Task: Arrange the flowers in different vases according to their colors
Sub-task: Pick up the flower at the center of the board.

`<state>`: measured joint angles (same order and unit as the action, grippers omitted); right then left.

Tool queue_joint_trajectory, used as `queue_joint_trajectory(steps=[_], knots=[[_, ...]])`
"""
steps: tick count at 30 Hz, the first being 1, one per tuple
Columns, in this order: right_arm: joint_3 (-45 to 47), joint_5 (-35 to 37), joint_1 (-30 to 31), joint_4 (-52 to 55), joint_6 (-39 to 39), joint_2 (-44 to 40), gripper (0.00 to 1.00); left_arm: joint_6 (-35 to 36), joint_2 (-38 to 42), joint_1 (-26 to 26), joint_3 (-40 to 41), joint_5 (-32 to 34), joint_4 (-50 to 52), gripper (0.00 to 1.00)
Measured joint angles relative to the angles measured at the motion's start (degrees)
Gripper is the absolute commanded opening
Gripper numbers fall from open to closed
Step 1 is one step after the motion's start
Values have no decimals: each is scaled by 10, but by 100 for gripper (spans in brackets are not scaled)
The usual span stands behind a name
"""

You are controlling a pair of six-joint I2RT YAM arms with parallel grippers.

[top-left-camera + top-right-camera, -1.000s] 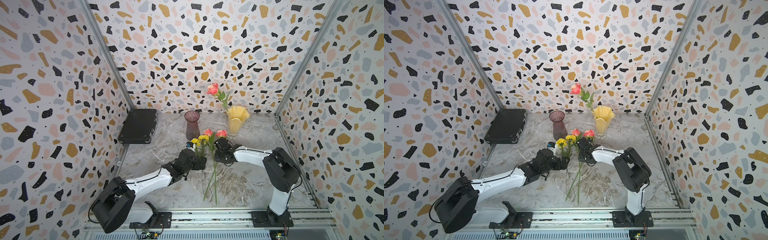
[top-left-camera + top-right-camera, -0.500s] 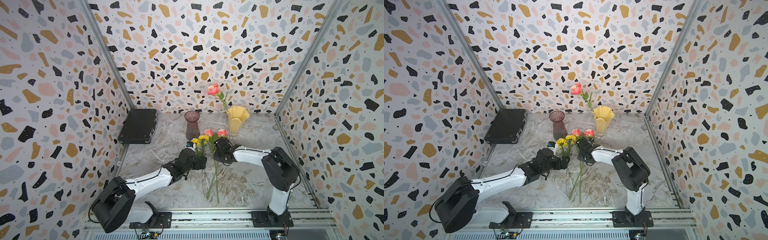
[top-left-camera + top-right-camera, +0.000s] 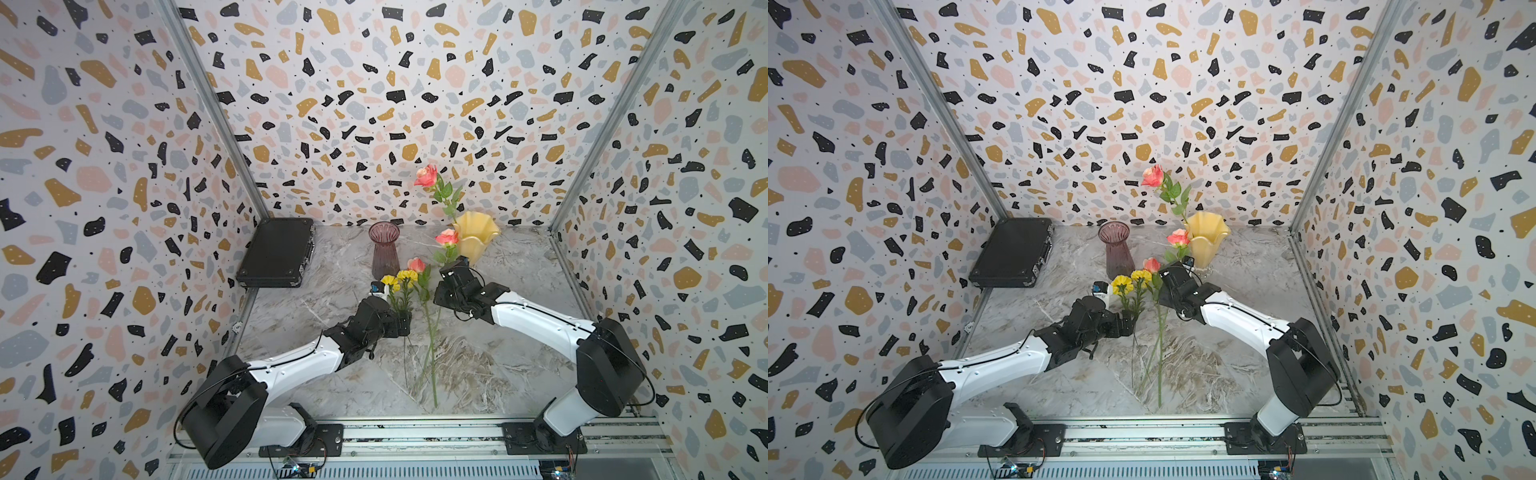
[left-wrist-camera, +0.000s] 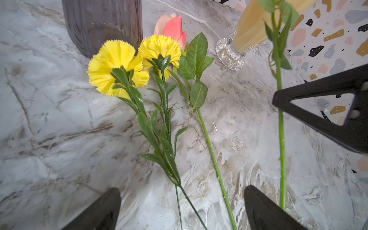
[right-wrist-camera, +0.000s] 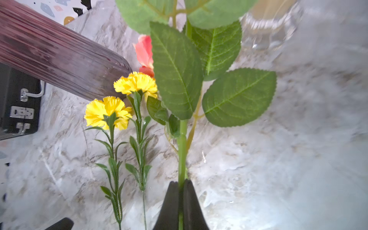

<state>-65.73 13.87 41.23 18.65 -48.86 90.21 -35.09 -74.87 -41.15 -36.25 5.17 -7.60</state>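
My right gripper (image 5: 180, 182) is shut on the green stem of a pink rose (image 3: 446, 237), holding it up off the table beside the yellow vase (image 3: 476, 239). Another pink rose (image 3: 426, 176) stands in that vase. A third rose (image 3: 415, 264) and two yellow flowers (image 3: 390, 280) lie on the marble in front of the purple vase (image 3: 384, 249), which has nothing in it. My left gripper (image 4: 181, 209) is open low over the table, and the yellow flowers' thin stems (image 4: 179, 199) and the lying rose's stem run between its fingers.
A shut black case (image 3: 276, 253) lies at the back left by the wall. Patterned walls close in the table on three sides. The two arms' wrists sit near each other at mid table, with the stems trailing toward the front rail (image 3: 415, 432).
The right gripper has shut on the rose stem and lifted it, so the bloom has moved up toward the yellow vase. The left arm has stayed put.
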Motion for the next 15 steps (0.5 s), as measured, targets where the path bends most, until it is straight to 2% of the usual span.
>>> queue_joint_trajectory(steps=[6, 11, 15], knots=[[12, 89, 14, 16, 109, -60, 0, 1, 0, 0, 0, -2, -2, 99], [159, 97, 14, -97, 211, -200, 0, 1, 0, -5, 8, 0, -23, 99], [286, 99, 14, -214, 269, -298, 0, -31, 0, -47, 26, 26, -61, 99]])
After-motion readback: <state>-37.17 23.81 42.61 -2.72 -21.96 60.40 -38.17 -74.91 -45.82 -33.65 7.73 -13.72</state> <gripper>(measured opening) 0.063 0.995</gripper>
